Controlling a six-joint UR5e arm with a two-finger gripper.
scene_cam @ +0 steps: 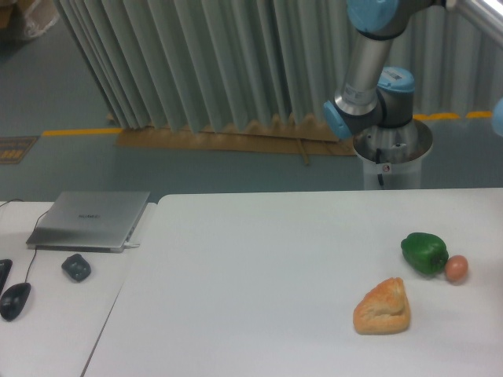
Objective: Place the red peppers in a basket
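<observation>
A wide white table (259, 267) fills the near part of the room, its top plain and matte. Toward its right end sits a green pepper (424, 252), with a small orange-brown round thing (457, 268) touching its right side. A little nearer and to the left of them lies a golden piece of bread (383, 307), apart from both. No red pepper shows anywhere on the surface, and no basket either.

A second, lower white desk (47, 314) butts against the table's left edge. On it rests a closed silver laptop (89, 220), a dark lump (76, 268) just in front of it, and a black mouse (15, 300) with its cord at the far left edge.

Behind the table stands the robot arm (368, 67) on a grey metal pedestal (391, 161), its blue-capped joints rising out of the top of the view. Its claw is out of sight, so I cannot tell how it stands.

The back wall is hung with pale pleated curtains (196, 59), above a strip of brown cardboard (228, 140) on a grey-green floor marked with a yellow line (78, 131).
</observation>
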